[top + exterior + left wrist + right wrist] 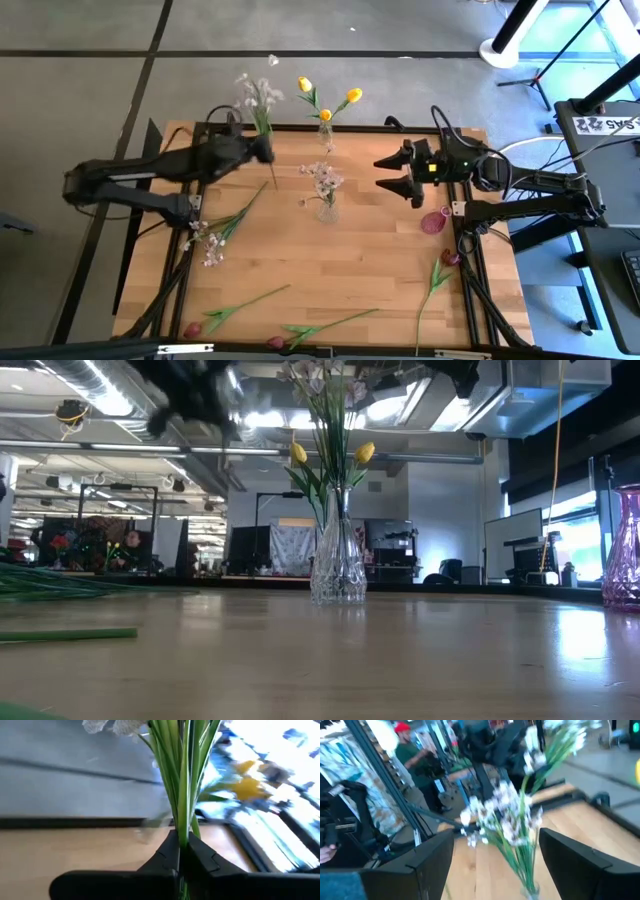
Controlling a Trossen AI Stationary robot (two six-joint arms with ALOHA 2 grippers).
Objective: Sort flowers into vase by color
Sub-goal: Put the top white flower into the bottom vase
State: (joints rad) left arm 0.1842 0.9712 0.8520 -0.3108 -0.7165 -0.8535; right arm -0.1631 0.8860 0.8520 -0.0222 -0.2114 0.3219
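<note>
My left gripper hangs over the table's far left part, shut on a spray of white-pink blossoms. In the left wrist view its dark fingers close around green stems. A clear vase at mid-table holds another white-pink spray. A second clear vase at the far edge holds yellow tulips. A pink vase stands at the right. My right gripper waits open, right of the middle vase, with nothing between its fingers. My left gripper pinches the spray's bundle of green stems between its two fingers, partway along the stems. The fingers come roughly level from the table's left and lie across the stems. The spray is lifted clear, blossoms toward the far side, stem end free below.
On the table lie a white-pink spray at the left, dark red tulips along the near edge, and another at the near right. A black frame borders the table. People show in the room beyond.
</note>
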